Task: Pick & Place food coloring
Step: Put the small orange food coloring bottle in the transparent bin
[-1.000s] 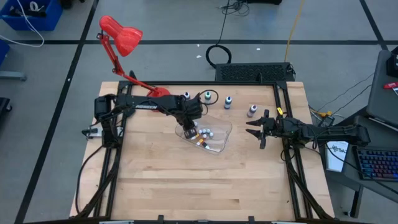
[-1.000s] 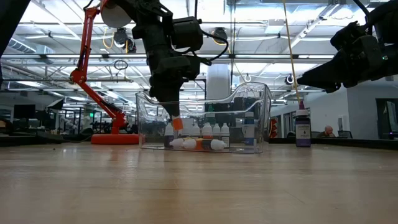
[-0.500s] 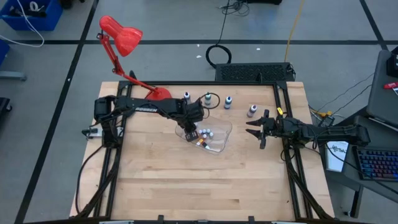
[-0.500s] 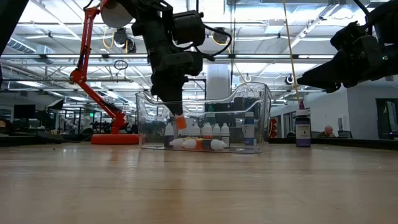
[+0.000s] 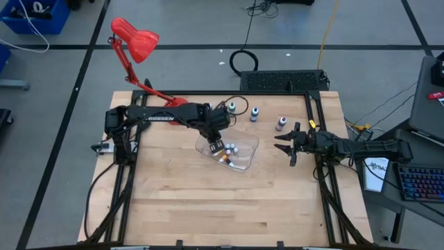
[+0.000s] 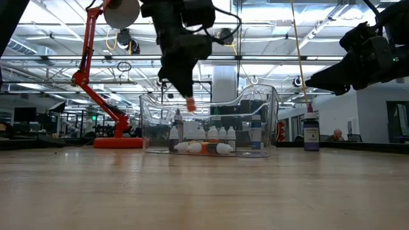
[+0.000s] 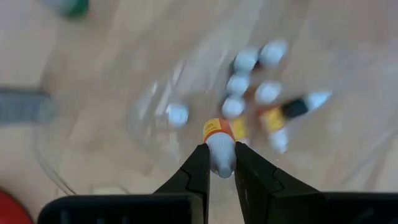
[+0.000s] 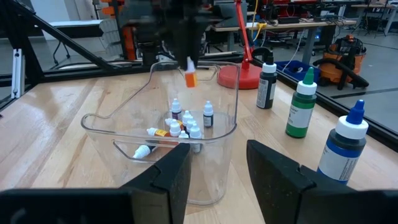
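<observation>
The left gripper (image 7: 219, 163) is pinching a tiny orange-bodied, white-capped food coloring bottle (image 7: 218, 140), hanging above the clear container (image 6: 271, 121) where similar bottles (image 8: 186, 127) are lying. The right gripper (image 5: 286, 147) is waiting open beside it.

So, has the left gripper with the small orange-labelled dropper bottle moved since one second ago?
Yes. The left gripper has risen with the orange-labelled dropper bottle: from deep inside the clear plastic container up to its rim in the low view.
</observation>
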You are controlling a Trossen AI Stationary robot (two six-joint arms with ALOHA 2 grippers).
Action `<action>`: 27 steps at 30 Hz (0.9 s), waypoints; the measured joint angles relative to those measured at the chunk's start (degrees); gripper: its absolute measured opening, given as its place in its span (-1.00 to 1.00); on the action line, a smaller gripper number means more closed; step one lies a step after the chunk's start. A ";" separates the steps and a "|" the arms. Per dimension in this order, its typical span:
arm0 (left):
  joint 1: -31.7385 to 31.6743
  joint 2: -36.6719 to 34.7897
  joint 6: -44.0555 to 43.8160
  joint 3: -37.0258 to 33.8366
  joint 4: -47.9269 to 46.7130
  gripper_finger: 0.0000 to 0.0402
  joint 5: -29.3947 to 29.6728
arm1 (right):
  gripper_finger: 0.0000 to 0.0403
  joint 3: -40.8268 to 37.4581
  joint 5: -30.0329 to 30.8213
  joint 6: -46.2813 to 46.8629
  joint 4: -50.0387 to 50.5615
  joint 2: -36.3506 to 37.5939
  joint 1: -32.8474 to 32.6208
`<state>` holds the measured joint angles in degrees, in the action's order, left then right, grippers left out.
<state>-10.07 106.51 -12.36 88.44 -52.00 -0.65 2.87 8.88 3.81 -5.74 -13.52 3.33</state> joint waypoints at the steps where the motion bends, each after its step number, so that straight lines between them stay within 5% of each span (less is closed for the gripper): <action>1: 0.10 0.69 -0.05 0.00 -1.74 -0.75 0.45 | -0.29 0.00 0.00 0.00 -0.02 0.00 0.00; 6: -0.50 5.34 -2.40 -0.13 -8.45 -0.75 2.90 | -0.29 0.00 0.00 0.00 -0.02 0.00 0.00; 27: 0.34 10.66 -1.77 -0.21 -3.10 -0.75 -0.28 | -0.29 0.00 0.00 0.00 0.00 0.00 0.00</action>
<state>-9.72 117.17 -14.13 88.23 -55.10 -0.93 2.87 8.88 3.81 -5.74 -13.52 3.33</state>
